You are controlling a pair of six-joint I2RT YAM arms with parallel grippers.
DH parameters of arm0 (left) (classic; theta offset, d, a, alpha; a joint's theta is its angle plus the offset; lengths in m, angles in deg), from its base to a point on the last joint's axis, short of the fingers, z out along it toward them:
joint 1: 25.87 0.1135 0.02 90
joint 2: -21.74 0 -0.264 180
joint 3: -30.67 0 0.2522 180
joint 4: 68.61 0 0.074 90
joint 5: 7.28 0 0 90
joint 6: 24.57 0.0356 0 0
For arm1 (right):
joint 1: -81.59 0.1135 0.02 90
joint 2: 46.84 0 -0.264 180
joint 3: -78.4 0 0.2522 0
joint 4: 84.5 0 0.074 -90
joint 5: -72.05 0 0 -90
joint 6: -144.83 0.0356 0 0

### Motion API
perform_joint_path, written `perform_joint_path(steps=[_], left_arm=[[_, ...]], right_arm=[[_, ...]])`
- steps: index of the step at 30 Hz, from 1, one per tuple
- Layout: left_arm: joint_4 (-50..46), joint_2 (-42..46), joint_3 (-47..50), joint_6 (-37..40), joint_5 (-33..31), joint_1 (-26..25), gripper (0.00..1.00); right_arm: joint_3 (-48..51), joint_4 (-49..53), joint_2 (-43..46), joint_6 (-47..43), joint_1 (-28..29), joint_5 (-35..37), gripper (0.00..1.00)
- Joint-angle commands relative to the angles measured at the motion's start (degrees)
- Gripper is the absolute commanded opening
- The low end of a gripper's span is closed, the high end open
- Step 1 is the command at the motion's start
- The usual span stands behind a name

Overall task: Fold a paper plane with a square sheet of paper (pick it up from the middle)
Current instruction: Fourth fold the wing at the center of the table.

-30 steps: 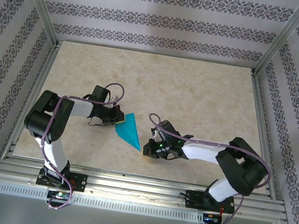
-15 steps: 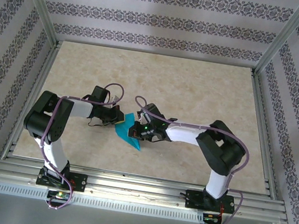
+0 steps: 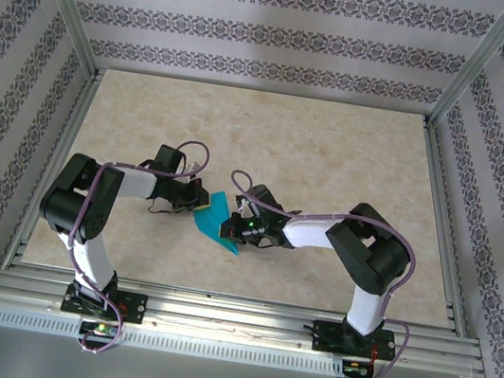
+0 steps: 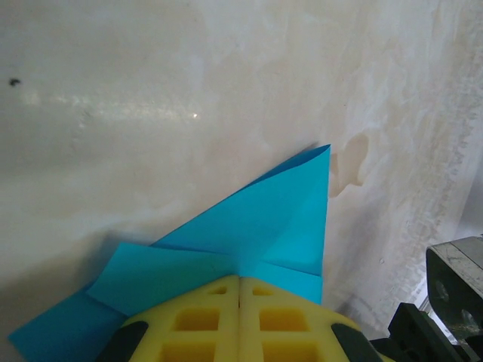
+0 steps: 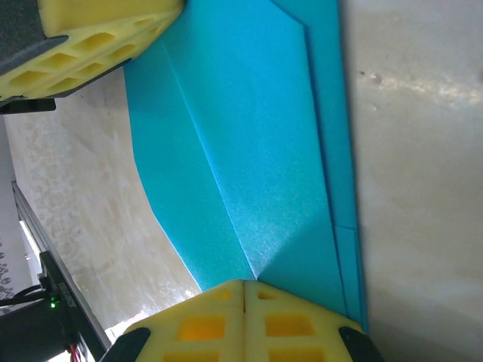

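Both hands are closed, pads together. My left hand [image 3: 200,202] bears on one side of the half-folded paper plane [image 3: 216,222] and my right hand [image 3: 229,231] on the other, with the plane flat on the worktop [image 3: 333,163]. The risk, as I judge it: one dragging pad skews the crease or tears the thin paper.

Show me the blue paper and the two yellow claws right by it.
Blue paper [image 5: 249,151], right wrist view, on its flat folded face.
Left gripper [image 4: 239,290], left wrist view, on the seam between its shut yellow fingertips.
Right gripper [image 5: 244,296], right wrist view, on the seam between its shut yellow fingertips.
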Motion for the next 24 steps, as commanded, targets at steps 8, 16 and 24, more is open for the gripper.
perform_joint_path(steps=[8,16,24], left_arm=[[-0.7,-1.8,-0.8,2.1,-4.0,5.7,0.05],[-3.4,1.1,-2.6,2.5,-4.9,7.8,0.08],[-9.0,7.6,-4.8,3.4,-4.9,7.2,0.09]], right_arm=[[4.4,10.2,-2.3,-0.6,-0.3,0.4,0.0],[3.8,9.6,-2.7,-0.6,-0.3,-0.3,0.0],[2.7,9.4,-2.8,-0.3,-0.3,-0.3,0.0]])
